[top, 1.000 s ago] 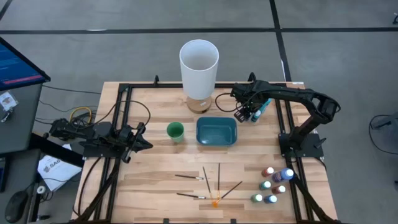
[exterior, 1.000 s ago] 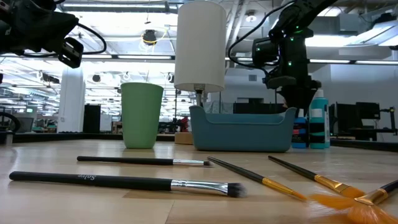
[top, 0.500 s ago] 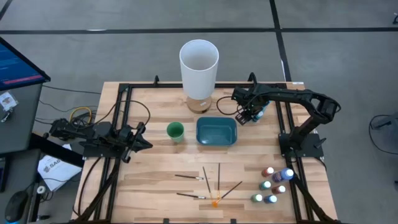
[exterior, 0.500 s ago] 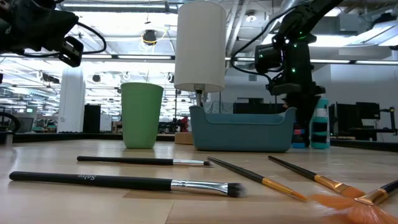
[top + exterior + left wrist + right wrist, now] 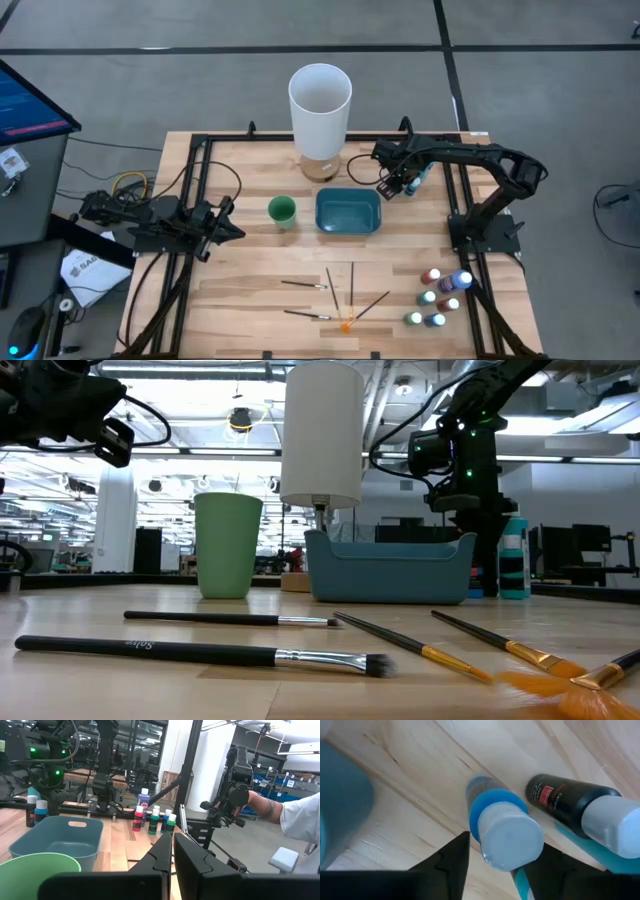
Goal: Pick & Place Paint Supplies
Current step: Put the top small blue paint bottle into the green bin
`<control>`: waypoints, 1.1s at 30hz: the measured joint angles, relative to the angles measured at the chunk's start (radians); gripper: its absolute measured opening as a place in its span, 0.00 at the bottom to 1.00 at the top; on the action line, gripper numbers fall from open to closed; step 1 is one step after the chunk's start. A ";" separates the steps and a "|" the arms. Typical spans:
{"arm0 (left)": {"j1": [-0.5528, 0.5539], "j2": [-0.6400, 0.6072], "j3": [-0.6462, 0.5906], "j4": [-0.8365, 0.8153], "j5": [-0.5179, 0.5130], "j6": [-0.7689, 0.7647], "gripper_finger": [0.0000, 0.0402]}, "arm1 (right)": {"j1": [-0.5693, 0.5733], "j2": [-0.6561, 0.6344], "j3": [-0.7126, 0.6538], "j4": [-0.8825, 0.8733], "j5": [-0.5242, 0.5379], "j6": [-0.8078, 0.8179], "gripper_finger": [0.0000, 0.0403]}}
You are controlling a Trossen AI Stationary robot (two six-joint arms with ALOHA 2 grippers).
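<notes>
My right gripper hangs at the far right of the table, just beyond the right far corner of the blue bin; in its wrist view its fingers stand spread either side of a blue bottle with a pale round cap, not closed on it as far as I can see; a black bottle with a pale cap stands just beside that one, and the low view shows a teal bottle behind the gripper. The left gripper waits over the left edge of the table; its fingers sit nearly together.

Open wood runs between the bin and the brushes, and along the whole left half of the near table; the right near corner is crowded.

I count six small bottles clustered at that near right corner, caps pale, bodies red, blue and green among them; five thin dark-handled brushes lie scattered in the near middle, three orange-tipped, some crossing.

The bin is smooth plastic, rounded-rectangular; a green cup stands just left of it; a tall white cylinder stands behind, open-topped; the table is planked butcher-block.
</notes>
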 joint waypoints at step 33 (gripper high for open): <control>0.000 0.000 0.000 0.000 0.000 0.000 0.02 | -0.003 0.000 0.002 0.069 0.002 -0.009 0.33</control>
